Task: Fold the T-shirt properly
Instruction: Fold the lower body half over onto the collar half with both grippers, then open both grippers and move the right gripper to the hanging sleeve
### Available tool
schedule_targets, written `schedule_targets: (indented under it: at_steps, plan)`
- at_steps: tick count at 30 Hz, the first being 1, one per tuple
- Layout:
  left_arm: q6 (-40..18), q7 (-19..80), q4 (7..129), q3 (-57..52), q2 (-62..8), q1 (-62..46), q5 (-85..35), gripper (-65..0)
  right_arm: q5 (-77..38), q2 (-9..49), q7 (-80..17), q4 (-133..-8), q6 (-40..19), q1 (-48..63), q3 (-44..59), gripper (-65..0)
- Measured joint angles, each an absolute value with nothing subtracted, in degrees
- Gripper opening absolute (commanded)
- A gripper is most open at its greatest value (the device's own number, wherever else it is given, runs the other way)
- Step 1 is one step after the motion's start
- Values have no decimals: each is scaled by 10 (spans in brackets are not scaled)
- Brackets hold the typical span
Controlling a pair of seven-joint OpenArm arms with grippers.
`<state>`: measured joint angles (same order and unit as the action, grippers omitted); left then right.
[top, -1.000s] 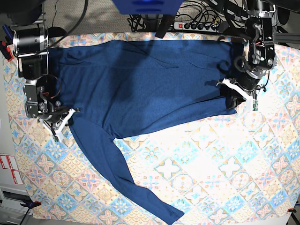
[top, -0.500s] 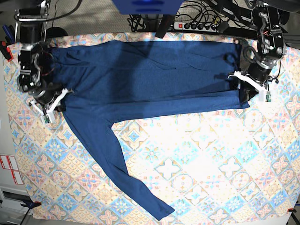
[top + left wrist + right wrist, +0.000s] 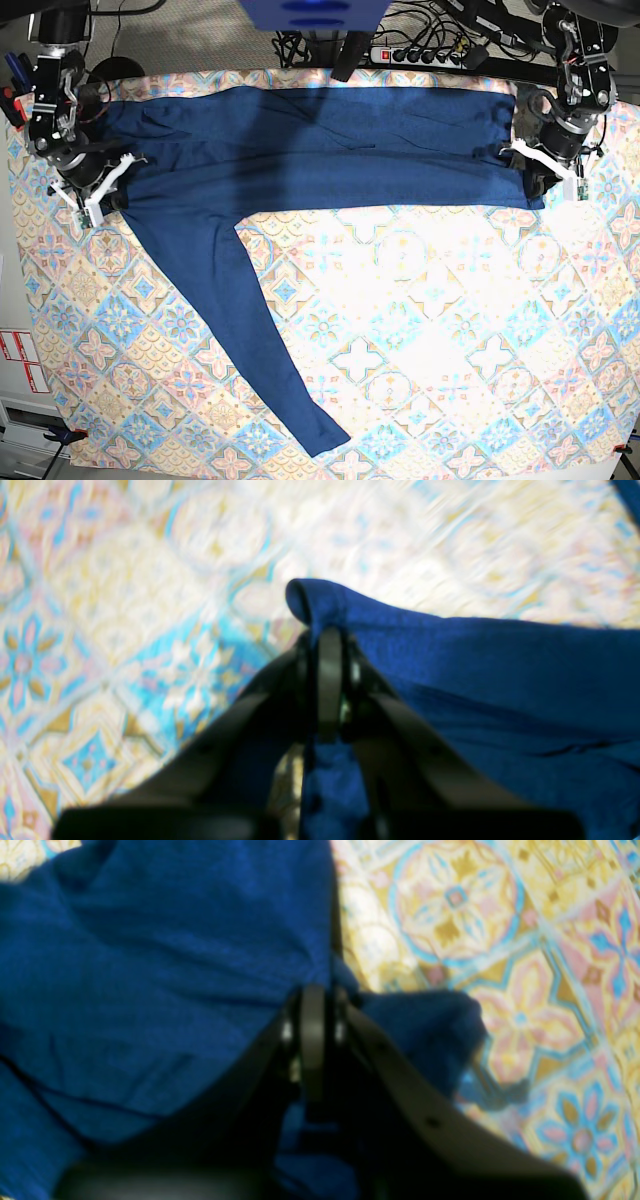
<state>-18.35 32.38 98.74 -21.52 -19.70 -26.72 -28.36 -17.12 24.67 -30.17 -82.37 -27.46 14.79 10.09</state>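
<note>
T-shirt (image 3: 300, 150): dark navy, long-sleeved, lies across the far part of the tabletop (image 3: 450, 350), which is covered w/ a patterned tile-print cloth. Body forms a long horizontal band, folded lengthwise, spanning almost the full width betw. both arms. One sleeve (image 3: 255, 340) runs diagonally from the band's camera-left end toward the near edge, flat on the cloth, cuff near bottom centre.

Right gripper (image 3: 100, 190) (camera-left in base view): jaws closed on a T-shirt corner at the band's camera-left end. Right wrist view: fabric bunched at the jaw tips (image 3: 312, 1005), a fold of navy cloth hangs to one side of the jaws, patterned cloth visible beyond.

Left gripper (image 3: 545, 175) (camera-right in base view): jaws closed on the T-shirt edge at the band's opposite end. Left wrist view: a rolled hem (image 3: 310, 600) sits pinched at the jaw tips, rest of the fabric trails off to one side; image blurred.

Power strip (image 3: 420, 55) w/ cables lies behind the tabletop's far edge.
</note>
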Motion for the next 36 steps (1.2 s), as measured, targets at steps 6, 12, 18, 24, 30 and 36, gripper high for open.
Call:
schedule_targets:
  at_steps: [6,12,18,24,30,36]
  plan:
    - [-187,319,934,-213,-197,-265,-283,-650,-169,248,-302,-824,-272,170,105,-649]
    - [-188,322,889,-210,-197,-250,-283,-650,-171,248,-300,-825,-272,187,105,-650]
    - [-184,320,857,-193,-197,-240,-248,-605,-170,248,-301,-825,-272,186,102,-647]
    - [-184,319,854,-164,-197,-234,-251,-436,-169,248,-302,-825,-272,187,103,-623]
    - [-182,320,871,-163,-197,-246,-253,-312,-169,242,-301,-825,-271,186,136,-524]
    - [-182,319,898,-211,-187,-243,-297,-288,-167,216,-302,-825,-272,184,187,-511]
